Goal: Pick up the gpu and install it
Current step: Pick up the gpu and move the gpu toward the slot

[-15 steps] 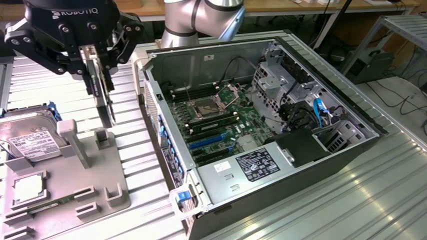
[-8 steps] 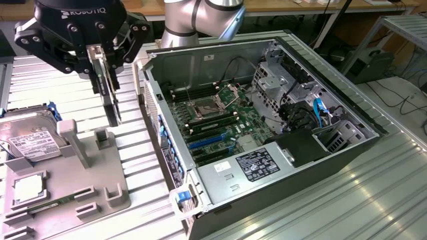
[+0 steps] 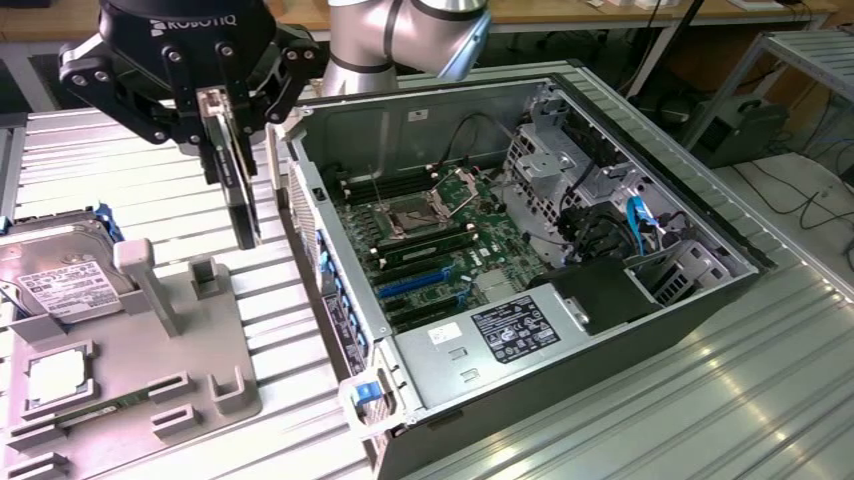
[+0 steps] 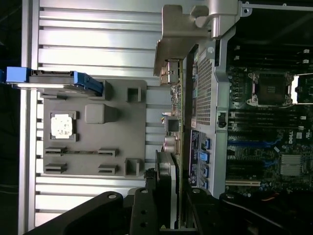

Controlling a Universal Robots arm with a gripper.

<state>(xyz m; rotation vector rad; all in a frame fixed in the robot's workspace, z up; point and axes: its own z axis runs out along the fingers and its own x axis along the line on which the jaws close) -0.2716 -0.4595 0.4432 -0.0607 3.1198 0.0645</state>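
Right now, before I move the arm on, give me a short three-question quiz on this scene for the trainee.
1. True or false: the tool is shut on the gpu, holding it upright outside the computer case.
2. Pick one. The computer case is: A) closed, side panel on; B) open, with the motherboard showing; C) open but with no board inside.
3. Fill in: the hard drive sits in the grey fixture tray, on the exterior view's ____ of the case.

Key: 1 true; 2 B; 3 left.
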